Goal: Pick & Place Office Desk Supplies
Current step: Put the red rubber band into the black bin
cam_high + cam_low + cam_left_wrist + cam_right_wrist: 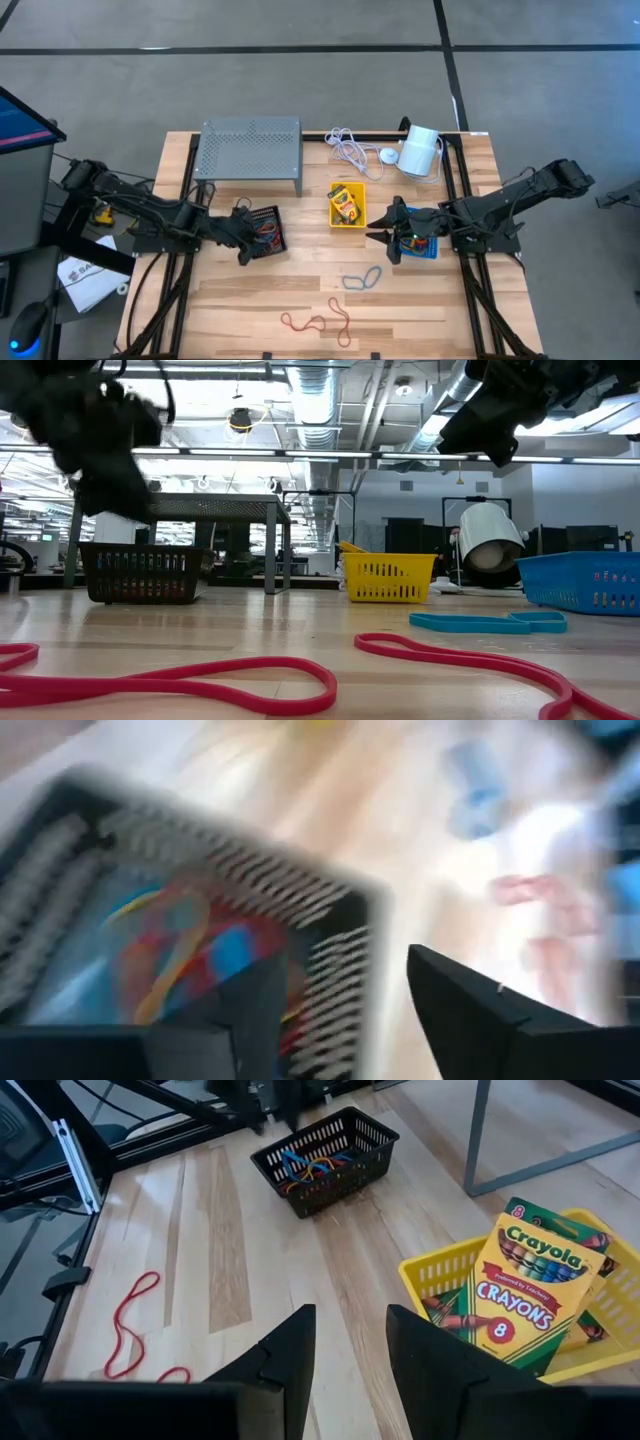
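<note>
Three loose bands lie on the desk (250,300) beyond the black bin (268,230): blue band (362,278) nearer the right gripper (386,240), fingers parted, empty; left gripper (243,232) open over the bin.

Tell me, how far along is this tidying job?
Partly done. The black basket already holds several coloured rubber bands, and the yellow basket holds crayon boxes. The left hand hangs open at the black basket with nothing in it; the right hand waits by the blue basket. Left on the table: a blue band and red bands.
</note>
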Controlling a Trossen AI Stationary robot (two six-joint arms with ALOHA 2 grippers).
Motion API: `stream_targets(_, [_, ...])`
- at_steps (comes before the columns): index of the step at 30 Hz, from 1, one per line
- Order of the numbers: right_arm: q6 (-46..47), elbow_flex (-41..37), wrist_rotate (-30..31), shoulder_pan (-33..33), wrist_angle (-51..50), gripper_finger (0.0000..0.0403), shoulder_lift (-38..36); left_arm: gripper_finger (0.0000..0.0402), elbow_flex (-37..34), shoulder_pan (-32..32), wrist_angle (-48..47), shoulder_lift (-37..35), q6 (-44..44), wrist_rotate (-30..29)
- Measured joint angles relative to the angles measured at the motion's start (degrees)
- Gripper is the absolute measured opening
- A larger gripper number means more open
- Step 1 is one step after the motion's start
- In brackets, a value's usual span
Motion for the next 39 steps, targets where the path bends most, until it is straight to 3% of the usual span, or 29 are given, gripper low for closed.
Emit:
stream_targets(6, [0.1,0.0,0.0,0.0,0.0,0.012,0.0,0.0216,0.1,-0.5,25.3,-0.1,10.9,6.6])
stream_targets(9, [0.2,0.0,0.0,0.0,0.0,0.012,0.0,0.0203,0.5,-3.4,29.1,0.7,16.2,8.9])
stream_targets(13, [0.2,0.0,0.0,0.0,-0.2,0.012,0.0,0.0176,2.5,-9.6,28.6,5.4,21.2,9.3])
stream_targets(21, [2.1,0.0,0.0,0.9,-0.2,0.012,0.0,0.0144,11.3,-16.7,28.5,23.3,26.8,8.2])
stream_targets(28, [2.2,0.0,0.0,2.7,-0.2,0.012,0.0,0.0173,19.9,-17.2,27.4,32.7,26.9,10.7])
stream_targets(35, [2.1,0.0,0.0,3.1,-0.3,0.012,0.0,0.0212,28.7,-17.4,8.1,37.8,28.9,11.8])
stream_targets(39, [2.1,0.0,0.0,3.0,-0.3,0.012,0.0,0.0218,32.7,-17.9,3.9,41.0,31.4,11.8])
